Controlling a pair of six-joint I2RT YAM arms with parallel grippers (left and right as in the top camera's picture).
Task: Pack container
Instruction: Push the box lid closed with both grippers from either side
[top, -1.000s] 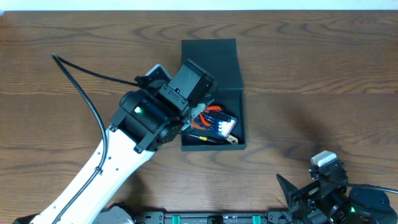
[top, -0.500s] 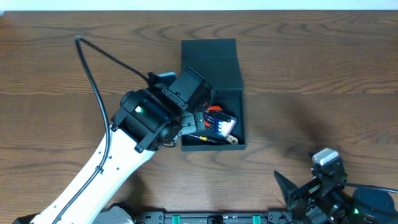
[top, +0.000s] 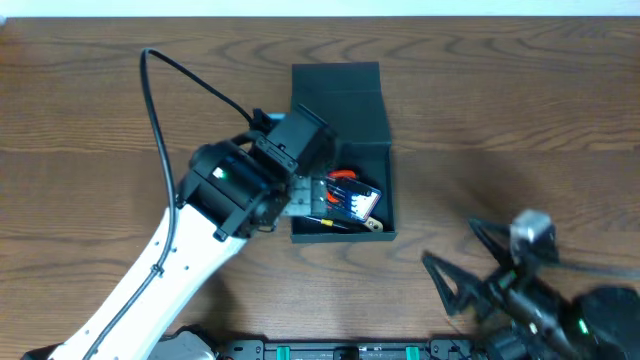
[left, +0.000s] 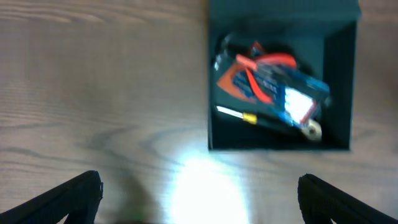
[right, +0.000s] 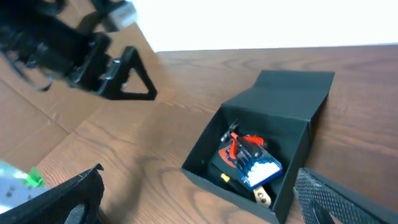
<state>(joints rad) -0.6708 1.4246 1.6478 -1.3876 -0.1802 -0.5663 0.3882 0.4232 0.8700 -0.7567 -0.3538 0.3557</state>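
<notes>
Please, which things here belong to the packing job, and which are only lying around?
Job: box, open; blue pack inside it; yellow-banded tool inside it; left claw.
Not the job: table; black cable of the left arm.

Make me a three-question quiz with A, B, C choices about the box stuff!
1. Where is the blue pack? A inside the container B beside it C under it
2. What colour is the container? A white B dark teal-black C yellow
3. The lid is: A shut B open C gone

Answers: 1 A, the pack lies within the container's walls. 2 B, the walls look almost black. 3 B, the flap is folded back and the inside shows.
</notes>
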